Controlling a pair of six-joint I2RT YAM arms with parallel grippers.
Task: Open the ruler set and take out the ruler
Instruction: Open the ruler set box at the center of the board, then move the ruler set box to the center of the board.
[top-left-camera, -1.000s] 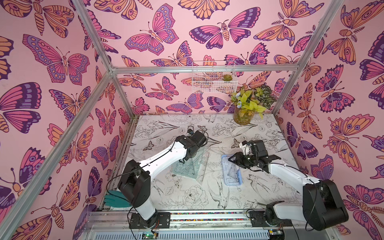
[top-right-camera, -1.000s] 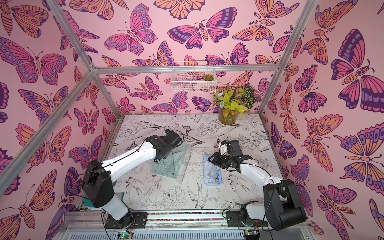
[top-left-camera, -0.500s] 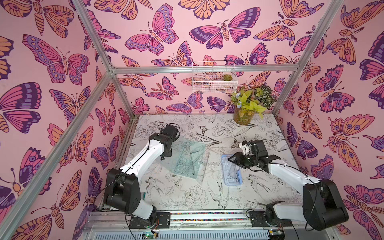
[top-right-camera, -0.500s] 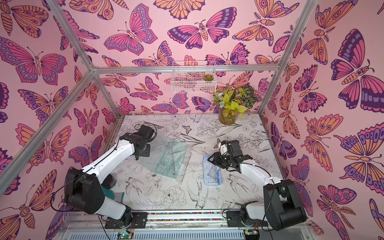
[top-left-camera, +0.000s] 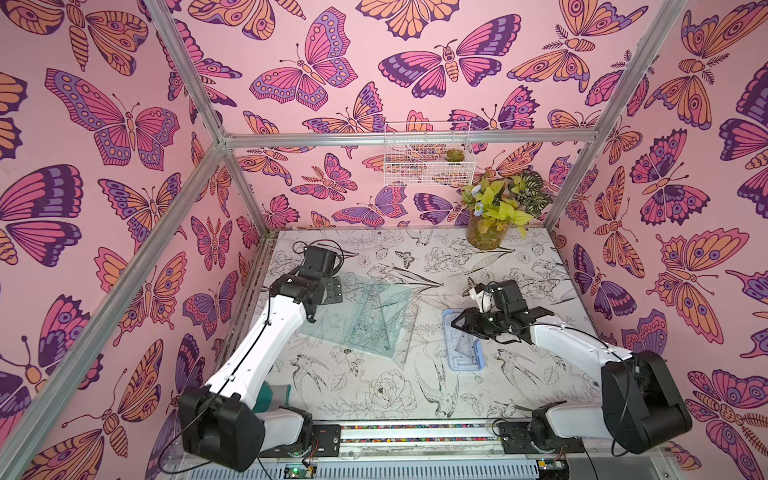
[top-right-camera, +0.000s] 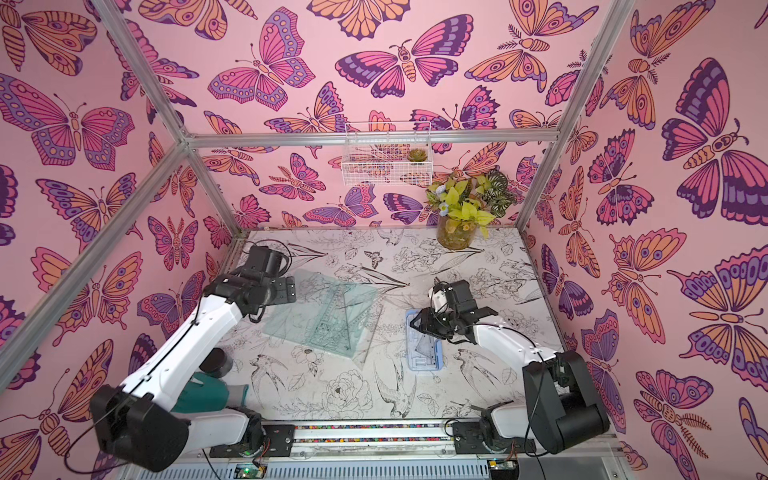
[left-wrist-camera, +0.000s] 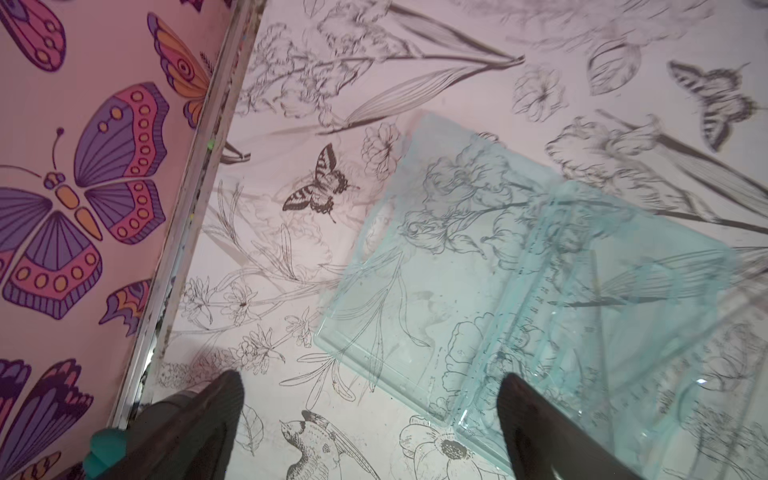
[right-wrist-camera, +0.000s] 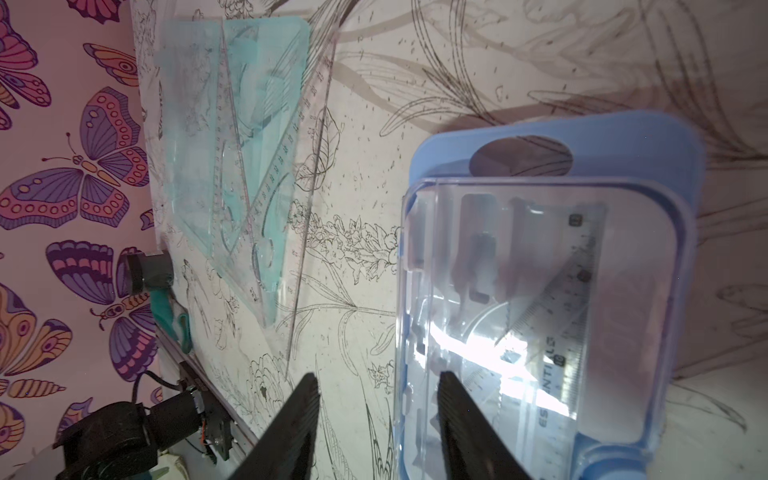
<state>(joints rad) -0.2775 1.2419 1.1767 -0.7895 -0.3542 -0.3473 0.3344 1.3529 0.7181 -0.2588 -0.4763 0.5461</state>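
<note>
rulers in two packs lie on the flower-printed table (top-left-camera: 519, 257). near the middle a teal see-through sleeve (top-left-camera: 332, 316) lies flat, with clear set squares (top-left-camera: 374, 316) fanned across it and past its edge. a graduated ruler strip (left-wrist-camera: 536, 307) crosses it too, though whether inside the sleeve or on top cannot be told. the left gripper (left-wrist-camera: 372, 376) hangs just off the sleeve's corner, jaws spread wide with nothing between them, a stance that leaves the sleeve free to lie as it does. beside the sleeve but apart from it sits a small blue case (top-left-camera: 463, 347) under a clear lid (right-wrist-camera: 519, 257) that looks seated. a short ruler (right-wrist-camera: 577, 353), a protractor (right-wrist-camera: 486, 320) and a small set square (right-wrist-camera: 552, 291) show through it. the right gripper (right-wrist-camera: 378, 376) is low over that case, jaws partly apart and straddling its long edge, probably to steady it or catch the lid's rim; contact cannot be made out. if the case is the set meant, it looks unopened and its ruler is yet to come out.
</note>
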